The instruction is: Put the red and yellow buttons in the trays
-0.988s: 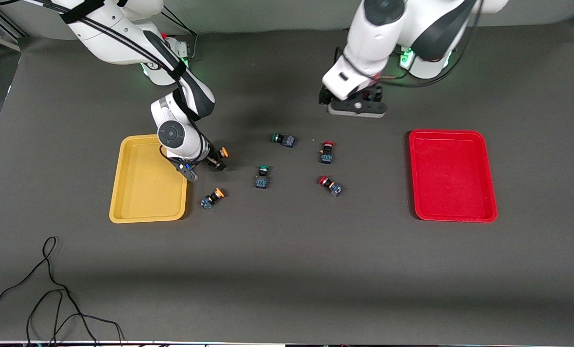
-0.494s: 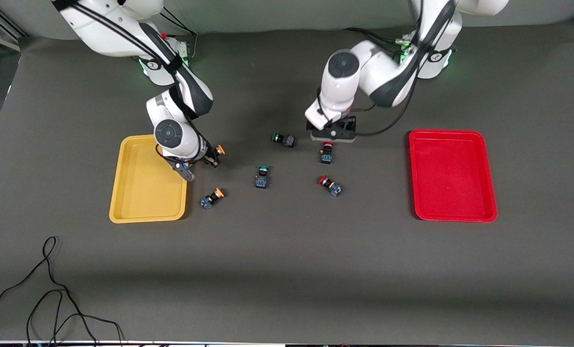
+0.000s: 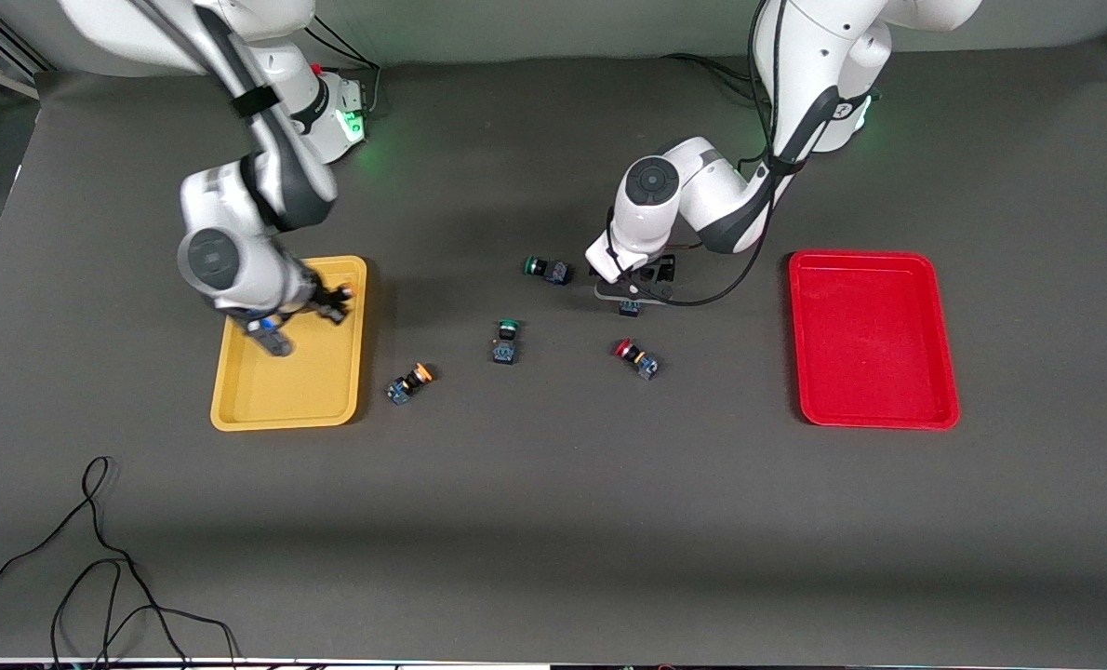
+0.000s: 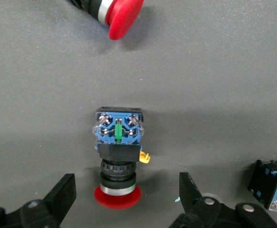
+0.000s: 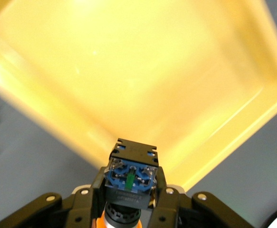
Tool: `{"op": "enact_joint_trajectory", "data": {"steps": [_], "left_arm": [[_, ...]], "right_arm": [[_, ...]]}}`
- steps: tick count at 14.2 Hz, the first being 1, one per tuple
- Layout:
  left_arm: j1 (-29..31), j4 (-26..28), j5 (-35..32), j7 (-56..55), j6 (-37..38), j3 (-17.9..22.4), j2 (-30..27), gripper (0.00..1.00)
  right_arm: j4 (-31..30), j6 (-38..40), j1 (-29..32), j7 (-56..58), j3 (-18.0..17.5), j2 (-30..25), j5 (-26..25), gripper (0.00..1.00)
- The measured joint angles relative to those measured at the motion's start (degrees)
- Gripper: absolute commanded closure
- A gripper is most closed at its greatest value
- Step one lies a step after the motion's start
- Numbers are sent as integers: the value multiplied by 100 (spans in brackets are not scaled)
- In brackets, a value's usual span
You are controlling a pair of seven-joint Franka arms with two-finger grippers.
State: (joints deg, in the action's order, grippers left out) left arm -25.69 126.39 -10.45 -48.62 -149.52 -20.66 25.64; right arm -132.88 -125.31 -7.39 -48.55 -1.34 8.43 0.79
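Over the yellow tray (image 3: 284, 391), right hand (image 3: 330, 305) pinched a yellow button (image 5: 130, 183); release likely next. Left hand (image 4: 124, 199), spread, straddled a red button (image 4: 118, 147) on the bench (image 3: 553, 512); closing due.

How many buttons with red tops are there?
2. One red-capped button lies on the table between the open fingers of the left pincer, mostly hidden in the front view. The other red-capped button lies on the table nearer the front camera.

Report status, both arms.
Right gripper shut on yellow button, over yellow tray. Left gripper open, straddling red button. Nothing blocking.
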Motion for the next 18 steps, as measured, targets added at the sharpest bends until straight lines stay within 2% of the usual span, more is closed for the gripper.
{"op": "enact_joint_trajectory", "data": {"steps": [1,2,3,4,5,6,8,12,15,18], "left_arm": [[-1,-29,0,-15,2,12,23,69],[-1,-60,-1,-52,6,44,52,76],[0,-107,-1,-82,17,79,98,89],[0,-171,-1,-102,22,108,163,97],[1,-229,0,-113,52,116,214,99],[-4,-263,-1,-143,94,107,215,99],[15,-384,-3,-179,237,143,210,100],[404,-1099,94,-131,1656,137,-228,100],[984,-1199,831,869,2647,89,-917,100],[1979,-989,1122,2248,3409,106,-1440,100]], "right_arm": [[-129,-196,37,393,283,45,0,100],[-263,-419,83,649,457,116,0,100],[-384,-665,108,753,523,202,0,97],[-502,-927,102,775,531,305,0,80],[-587,-1139,67,775,528,412,0,36],[-622,-1257,32,774,526,508,0,1],[-625,-1333,20,774,534,585,0,0],[-338,-984,8,771,524,288,0,0],[648,-53,-23,520,244,31,16,0],[1672,245,-57,-600,-394,363,25,0]]}}
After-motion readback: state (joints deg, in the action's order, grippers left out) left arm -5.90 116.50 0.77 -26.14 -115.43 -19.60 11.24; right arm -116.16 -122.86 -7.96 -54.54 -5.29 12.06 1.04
